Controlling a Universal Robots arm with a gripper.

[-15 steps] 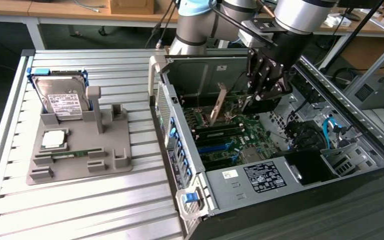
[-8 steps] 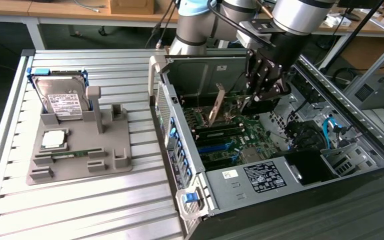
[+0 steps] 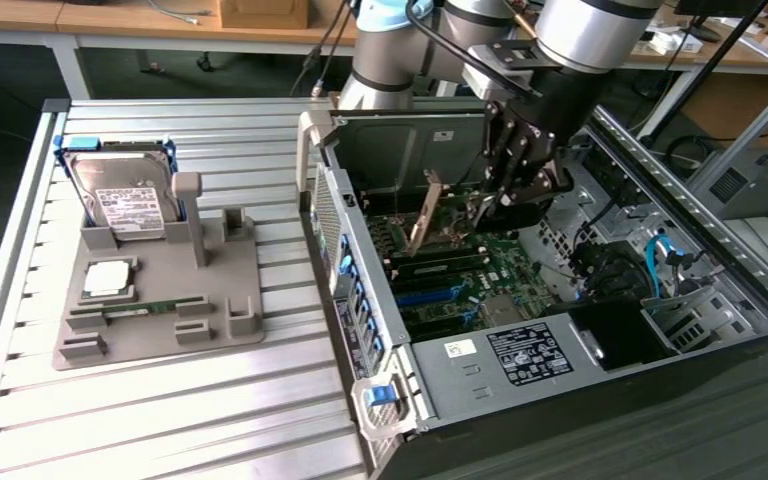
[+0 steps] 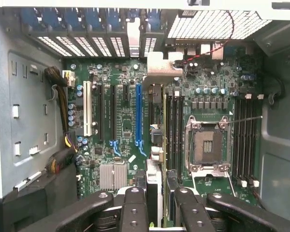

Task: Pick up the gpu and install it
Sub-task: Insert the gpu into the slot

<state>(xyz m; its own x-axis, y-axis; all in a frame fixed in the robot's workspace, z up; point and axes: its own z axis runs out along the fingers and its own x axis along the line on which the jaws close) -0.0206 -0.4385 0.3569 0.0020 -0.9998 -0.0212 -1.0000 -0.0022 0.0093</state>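
Green PCB, dark components, pale metal bracket at one end: the gpu (image 3: 448, 215) hangs on edge inside the open PC case (image 3: 558, 350), above the motherboard (image 3: 471, 275), tilted a little off vertical; pincer (image 3: 498, 205) clamped on it, black fingers (image 4: 135, 210) against either face; arm comes in from above, wrist pointing down into the chassis, silver-and-blue joints over the case's rear wall; wrist view has the gpu (image 4: 153, 181) edge-on, a thin strip running from between the fingers to its bracket by the perforated rear slots; it sits just beside the blue slot (image 4: 138, 113), on the CPU socket (image 4: 205, 145) side, probably not seated, hard to tell; finned heatsink (image 4: 112, 175) near the fingers; exterior view adds the ribbed metal worktop (image 3: 157, 400) with a grey moulded fixture (image 3: 224, 300) carrying a silver hard drive (image 3: 124, 205) propped up, a square chip (image 3: 107, 278), a narrow green memory stick (image 3: 144, 308).
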